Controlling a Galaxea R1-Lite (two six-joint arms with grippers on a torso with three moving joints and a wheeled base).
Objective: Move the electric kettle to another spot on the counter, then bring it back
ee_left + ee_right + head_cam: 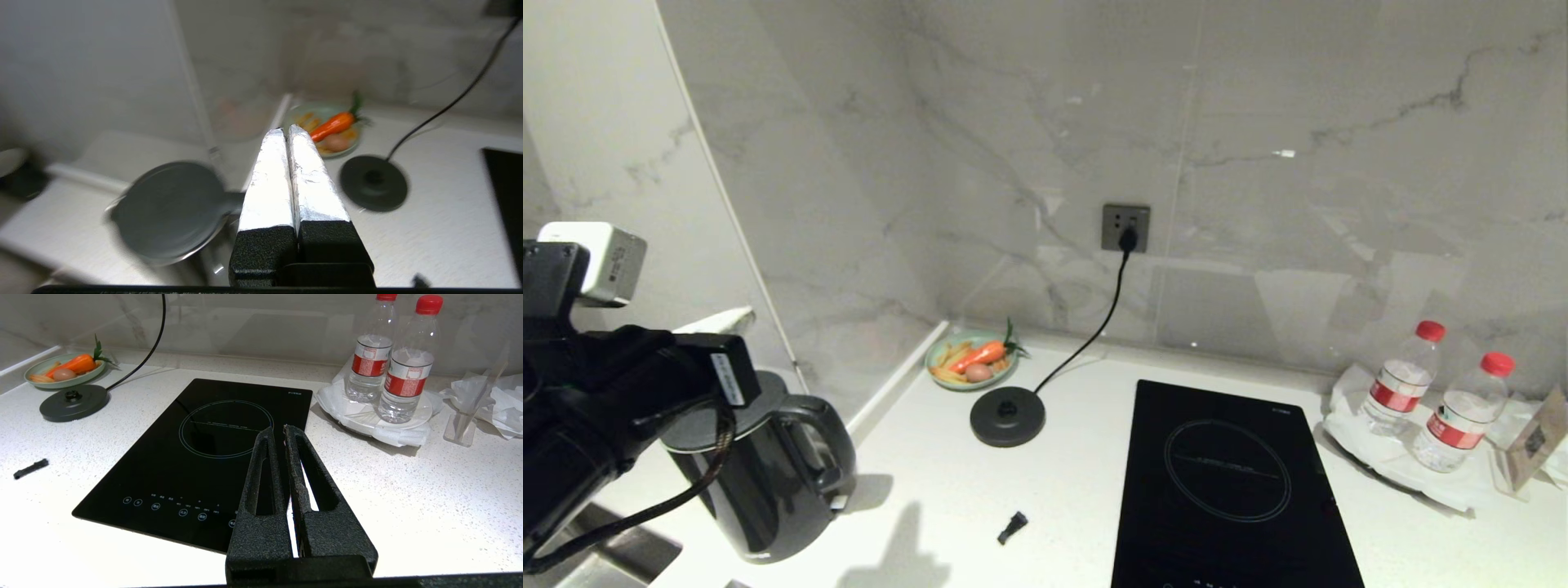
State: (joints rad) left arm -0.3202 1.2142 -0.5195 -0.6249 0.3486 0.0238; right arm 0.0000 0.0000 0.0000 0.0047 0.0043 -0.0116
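Now electric kettle (760,482) off base disc (1008,416).

The electric kettle (760,474) at near left is glossy black with a flat dark grey lid. The counter (931,506) is white with fine speckles. The wall (1258,122) behind is pale grey marble with darker veins and carries a grey socket (1125,227). A black cord (1086,339) runs to the round black base disc (1008,416). The far plate (970,361) is pale green, holding an orange carrot (980,354) with a green top. The hob (1233,482) is black glass with a thin pale ring. Two clear bottles (1405,377) at right have red caps and red-and-white labels. The left gripper's fingers (310,179) are silver foil over black.
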